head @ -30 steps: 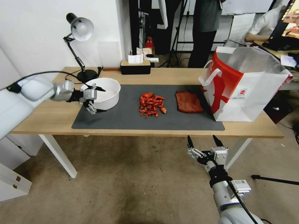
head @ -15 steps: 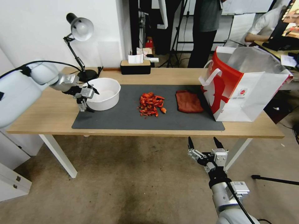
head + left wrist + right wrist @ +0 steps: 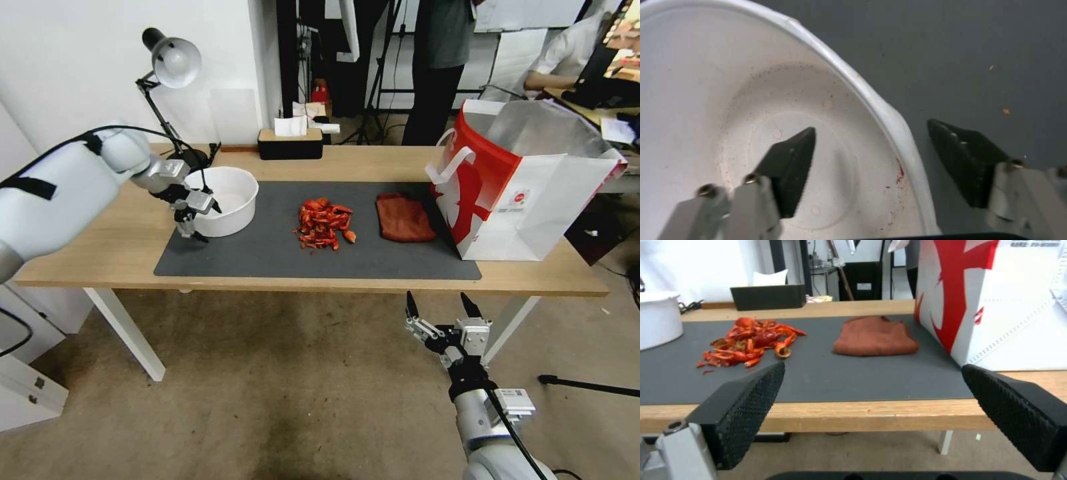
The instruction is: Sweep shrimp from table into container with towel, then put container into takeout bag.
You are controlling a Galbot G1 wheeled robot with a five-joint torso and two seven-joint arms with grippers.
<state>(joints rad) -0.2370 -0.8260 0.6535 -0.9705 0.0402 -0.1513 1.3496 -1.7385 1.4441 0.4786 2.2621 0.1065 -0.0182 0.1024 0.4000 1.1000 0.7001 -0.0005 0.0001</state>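
Spread wide, the left gripper (image 3: 198,219) straddles the smooth white plastic container's (image 3: 230,193) rim at frame left, then come glossy curled shrimp (image 3: 323,223), matte rust-red towel (image 3: 403,217), white paper takeout bag (image 3: 533,193) with illegible round red logo, and lower right the right gripper (image 3: 440,307), likewise wide.

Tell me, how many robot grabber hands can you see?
2. The left gripper straddles the near rim of the container, one finger inside, one outside. The right gripper hovers in front of the table's front edge.
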